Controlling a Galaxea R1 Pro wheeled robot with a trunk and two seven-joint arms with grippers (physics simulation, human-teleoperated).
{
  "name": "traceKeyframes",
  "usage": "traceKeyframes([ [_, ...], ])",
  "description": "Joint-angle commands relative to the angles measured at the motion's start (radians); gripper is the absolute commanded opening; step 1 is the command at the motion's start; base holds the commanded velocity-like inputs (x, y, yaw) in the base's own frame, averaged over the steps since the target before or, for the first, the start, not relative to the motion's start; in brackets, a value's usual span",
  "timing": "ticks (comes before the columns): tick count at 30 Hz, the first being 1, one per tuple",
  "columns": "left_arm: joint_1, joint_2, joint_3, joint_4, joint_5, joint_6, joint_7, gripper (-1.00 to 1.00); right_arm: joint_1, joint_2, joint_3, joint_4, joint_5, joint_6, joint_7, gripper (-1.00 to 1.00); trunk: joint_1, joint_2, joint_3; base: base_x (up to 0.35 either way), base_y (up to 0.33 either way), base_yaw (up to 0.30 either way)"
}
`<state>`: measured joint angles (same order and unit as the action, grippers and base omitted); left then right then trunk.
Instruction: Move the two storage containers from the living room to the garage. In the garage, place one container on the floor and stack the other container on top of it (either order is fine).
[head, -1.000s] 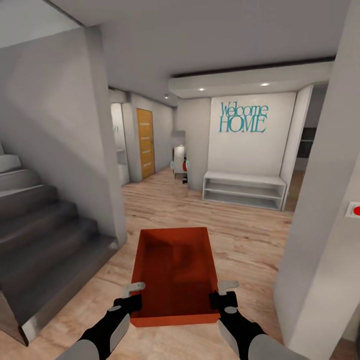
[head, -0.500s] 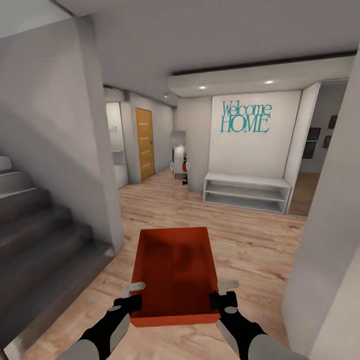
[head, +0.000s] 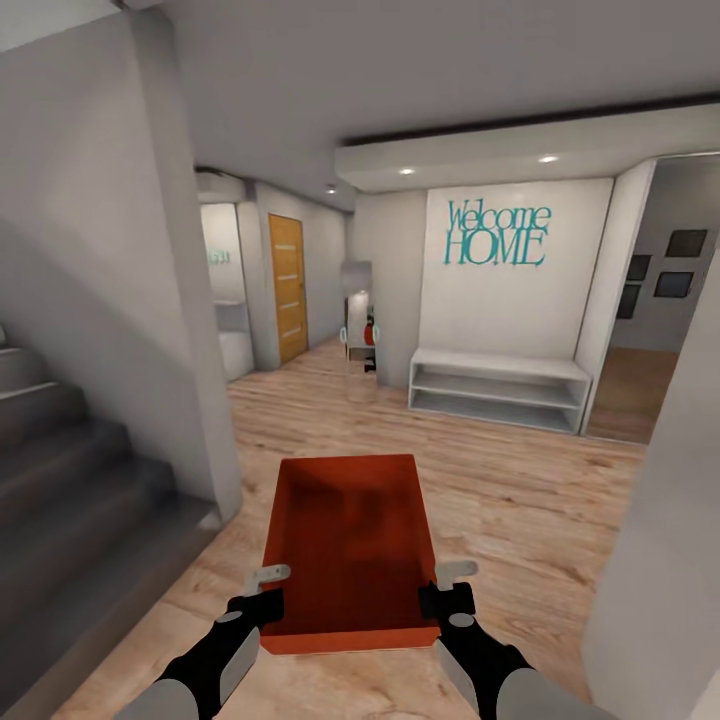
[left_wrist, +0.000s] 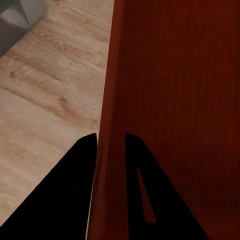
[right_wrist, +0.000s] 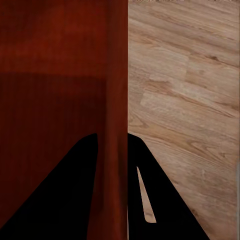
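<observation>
Head view: one orange-red storage container (head: 348, 545), each side wall pinched by the left hand (head: 264, 592) and right hand (head: 446, 590), rides over a wood-plank hallway floor (head: 520, 490), apparently mid-haul, with garage, second bin and stacking all still ahead.

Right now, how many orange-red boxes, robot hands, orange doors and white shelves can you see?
Orange-red storage container: 1
End effectors, left end effector and right end effector, each clamped on a side wall: 2
Orange door: 1
White shelf unit: 1
Total: 5
</observation>
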<state>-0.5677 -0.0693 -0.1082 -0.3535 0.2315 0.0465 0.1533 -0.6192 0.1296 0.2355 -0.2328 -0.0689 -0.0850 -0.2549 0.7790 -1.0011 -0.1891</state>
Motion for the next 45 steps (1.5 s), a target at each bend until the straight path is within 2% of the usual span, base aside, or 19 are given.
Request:
traceKeyframes([
  [1,0.0,0.039,-0.004,0.009,0.008,0.006,0.054,-1.0,-0.002,-0.001,-0.021,-0.003,0.011,-0.013,-0.007,-1.0,0.001,-0.001,-0.001,0.324,0.0,0.0],
  [45,0.0,0.039,-0.002,0.016,0.008,0.006,0.054,-1.0,-0.002,-0.001,-0.02,-0.003,0.011,-0.013,-0.007,-1.0,0.001,-0.001,-0.001,0.324,0.0,0.0],
])
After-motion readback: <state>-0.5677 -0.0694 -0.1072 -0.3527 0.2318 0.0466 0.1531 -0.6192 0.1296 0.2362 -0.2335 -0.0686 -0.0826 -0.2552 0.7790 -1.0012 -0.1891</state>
